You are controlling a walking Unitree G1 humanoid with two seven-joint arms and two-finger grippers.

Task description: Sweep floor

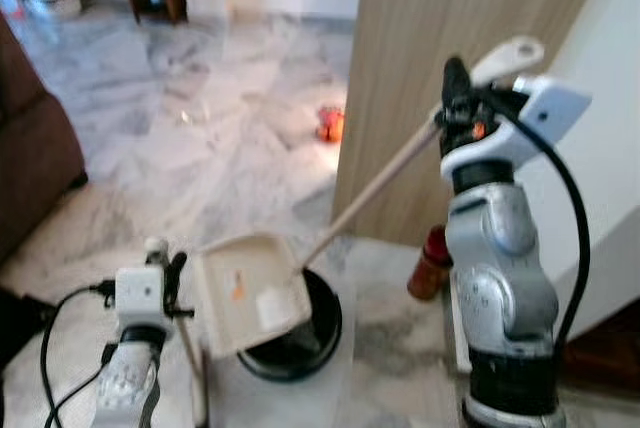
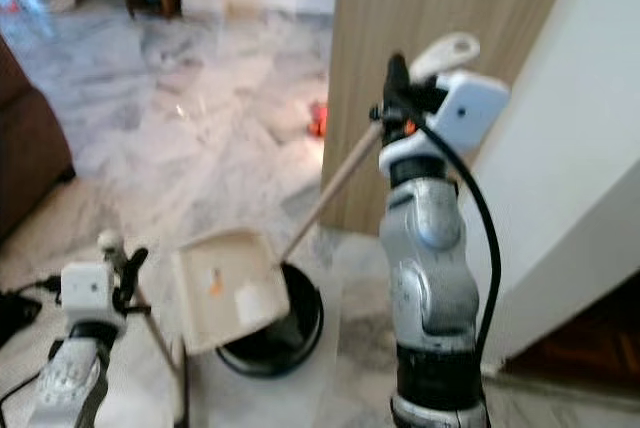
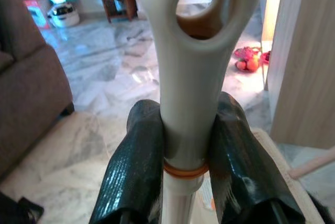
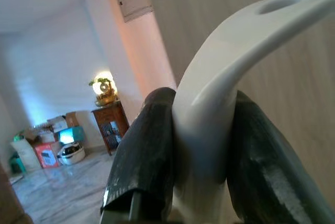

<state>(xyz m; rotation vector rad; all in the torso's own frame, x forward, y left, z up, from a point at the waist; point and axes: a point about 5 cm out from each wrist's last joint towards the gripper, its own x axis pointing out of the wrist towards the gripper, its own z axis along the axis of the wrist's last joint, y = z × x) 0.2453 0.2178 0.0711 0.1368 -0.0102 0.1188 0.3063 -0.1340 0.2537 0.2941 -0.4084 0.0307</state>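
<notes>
Clamped on two handles at once. Left gripper [image 3: 188, 130] shut around the pale broom handle [image 3: 201, 51] just under its hanging loop, low on the robot's left side. Right gripper [image 1: 458, 98] held high on the right, fingers [image 4: 146, 156] closed on the curved white top of the dustpan grip [image 4: 220, 67].

Slanting down from that raised gripper toward the left and inward: the dustpan's handle [image 1: 375, 188], its long axis running diagonally and ending at the pan [image 1: 250, 288]. Broom head down below the left gripper; cannot tell how it meets the floor.

Tilted pan mouth facing up and toward the camera, with an orange scrap and a pale piece lying inside. Directly beneath and just behind the pan: a round black container [image 1: 320, 333], possibly a bin, though too blurred to say for certain.

Judging from this, emptying or collecting at hand: pan nearer the left arm, its handle reaching across from the right, the two joining over the black container. Round red-orange objects [image 1: 330, 125] well apart on the marble floor [image 1: 200, 128], beside the wooden panel [image 1: 450, 8]. Red bottle [image 1: 430, 263] standing near the panel's foot.
</notes>
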